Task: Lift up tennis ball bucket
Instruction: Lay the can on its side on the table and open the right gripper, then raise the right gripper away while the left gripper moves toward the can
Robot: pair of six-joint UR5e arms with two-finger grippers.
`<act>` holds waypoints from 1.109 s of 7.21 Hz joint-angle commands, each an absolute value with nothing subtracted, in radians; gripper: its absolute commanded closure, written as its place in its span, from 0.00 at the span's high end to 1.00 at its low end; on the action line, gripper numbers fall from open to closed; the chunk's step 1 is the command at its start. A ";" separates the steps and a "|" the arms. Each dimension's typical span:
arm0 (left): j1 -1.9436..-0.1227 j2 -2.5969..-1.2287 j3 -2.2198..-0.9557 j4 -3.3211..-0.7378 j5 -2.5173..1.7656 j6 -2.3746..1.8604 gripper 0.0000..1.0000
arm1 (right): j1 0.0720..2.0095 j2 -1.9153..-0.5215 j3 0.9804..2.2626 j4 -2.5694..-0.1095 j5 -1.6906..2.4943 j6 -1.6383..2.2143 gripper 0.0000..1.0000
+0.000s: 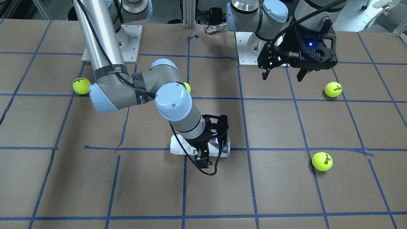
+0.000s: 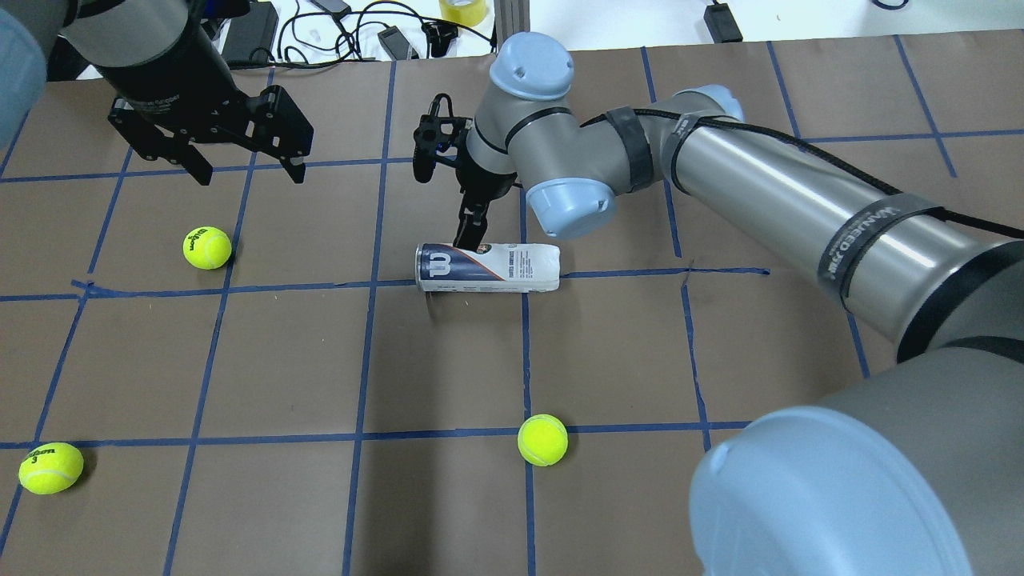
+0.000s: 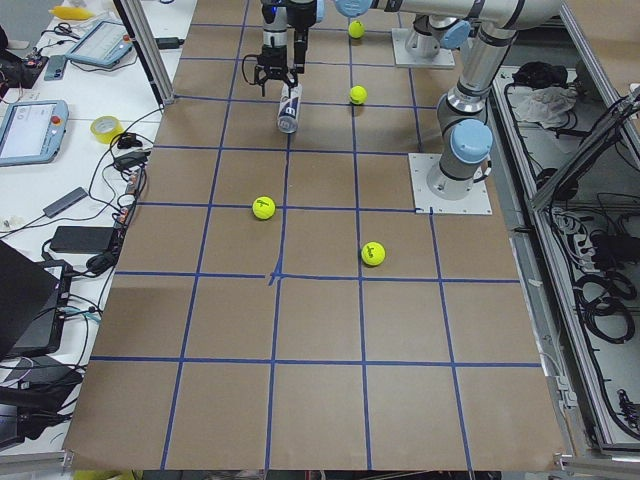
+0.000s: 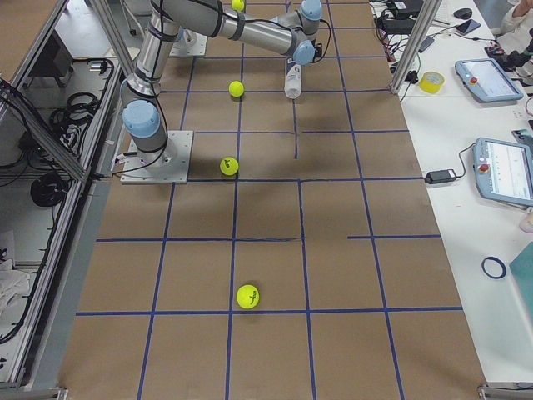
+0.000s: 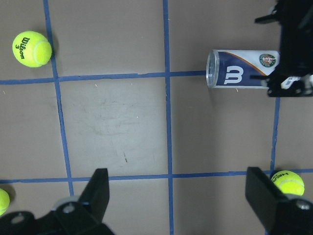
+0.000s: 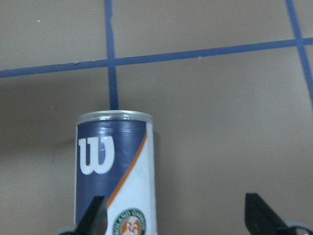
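The tennis ball bucket point(image 2: 488, 268) lies on its side on the brown table, white and navy label up, with its silver rim toward the robot's left. It also shows in the front view point(image 1: 179, 146), the left wrist view point(image 5: 239, 74) and the right wrist view point(image 6: 115, 166). My right gripper point(image 2: 472, 240) is open and low over the bucket's middle point(image 1: 210, 157). In the right wrist view point(image 6: 178, 215) one finger point(image 6: 93, 215) overlaps the label and the other hangs over bare table. I cannot tell if it touches. My left gripper point(image 2: 244, 172) is open, empty and high, well to the left.
Tennis balls lie loose around the table: one point(image 2: 207, 247) below the left gripper, one point(image 2: 50, 467) at the near left, one point(image 2: 542, 439) near the middle. Another point(image 1: 81, 86) sits by the right arm's elbow. Cables and a tape roll lie beyond the far edge.
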State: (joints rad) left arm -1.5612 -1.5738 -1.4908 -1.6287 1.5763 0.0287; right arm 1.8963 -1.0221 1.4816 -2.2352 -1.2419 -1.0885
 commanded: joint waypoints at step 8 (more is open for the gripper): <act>-1.543 -1.800 -1.734 -1.259 1.421 0.034 1.00 | 1.585 -1.455 1.486 -1.690 -1.256 -0.870 1.00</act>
State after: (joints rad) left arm -1.5437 -1.7510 -1.6638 -1.3974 1.4344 0.0345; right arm 1.6032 -1.4070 1.4857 -1.7897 -1.2434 -0.9891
